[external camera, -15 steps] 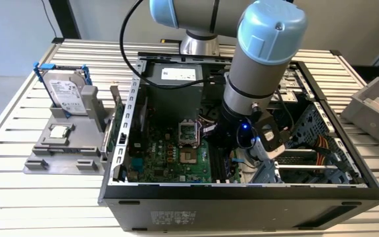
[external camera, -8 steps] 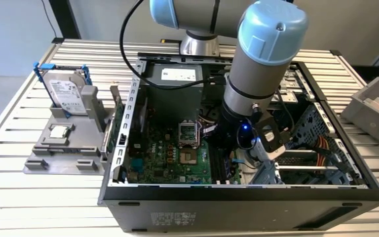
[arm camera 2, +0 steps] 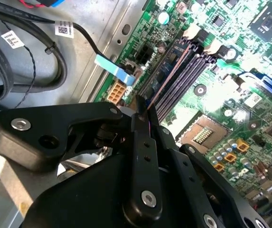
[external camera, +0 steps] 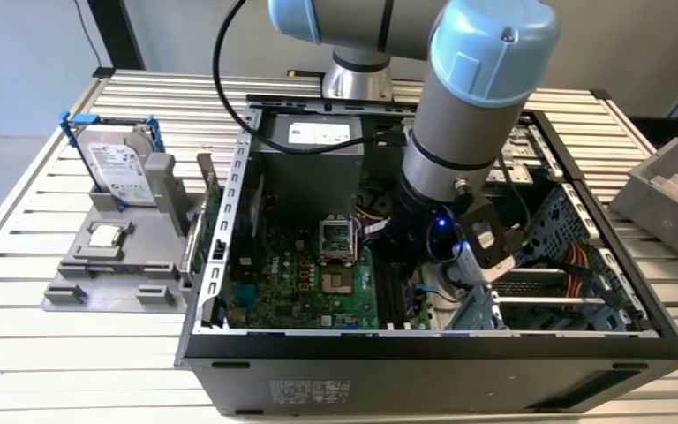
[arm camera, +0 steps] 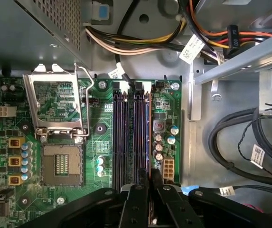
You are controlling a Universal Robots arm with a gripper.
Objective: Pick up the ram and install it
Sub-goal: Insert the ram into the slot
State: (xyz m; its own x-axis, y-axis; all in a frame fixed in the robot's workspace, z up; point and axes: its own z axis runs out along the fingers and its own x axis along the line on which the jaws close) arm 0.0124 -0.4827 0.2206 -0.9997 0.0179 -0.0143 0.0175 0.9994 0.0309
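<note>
Scanning from the exterior view's left, we pass the grey parts stand on the slatted table, with the hard drive in its blue frame standing upright in it. Further right lies the open computer case, its green motherboard flat on the floor of the case. Right of the empty processor socket our arm reaches down into the case, and the gripper sits low over the board's right part.

In the second wrist view the gripper has its fingers drawn narrow on a thin edge, which we take to be the ram: a slim dark stick seen edge-on, running away from the fingertips along the memory slots. In the first wrist view the gripper meets the near end of the same slot bank, just right of the processor socket.

What matters most is alignment. The ram's long axis runs parallel to the slots, and it lies directly under the claw, over the rightmost of the slots. We cannot tell whether its lower edge is already in the slot or just above it, nor whether the latches at the far end have closed.
</note>
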